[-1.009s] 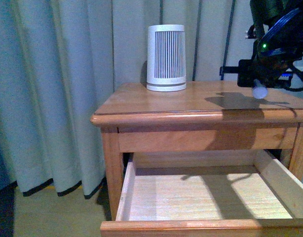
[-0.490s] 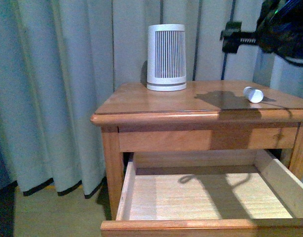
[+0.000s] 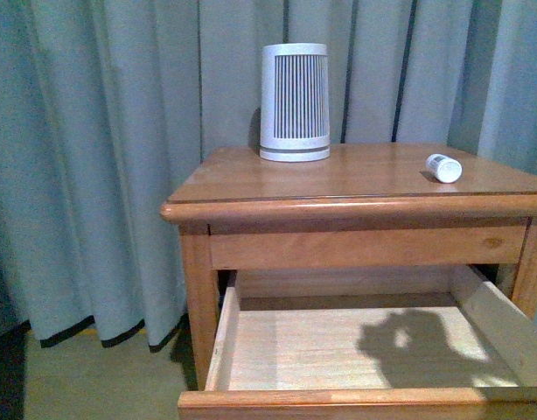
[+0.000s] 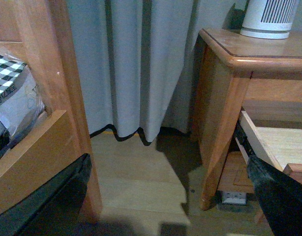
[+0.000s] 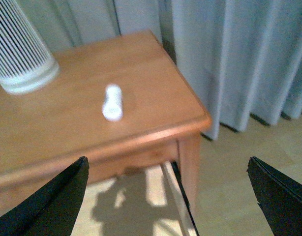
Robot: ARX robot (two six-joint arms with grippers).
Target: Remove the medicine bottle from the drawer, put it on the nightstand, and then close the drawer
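We've got the medicine bottle [image 3: 443, 167] lying sideways on the nightstand [image 3: 356, 188], drawer [image 3: 365, 350] pulled out. Our right gripper [image 5: 166, 196] hangs spread wide with nothing in it, and so does the left gripper [image 4: 170, 196].

The drawer [image 3: 365, 350] runs off the front view's lower edge, so its front and knob are out of sight. The nightstand [image 3: 356, 179] is cut at the right edge. The right wrist view is blurred, and the bottle [image 5: 112, 102] shows no detail. Print on the bottle's end [image 3: 443, 167] is too small to read.
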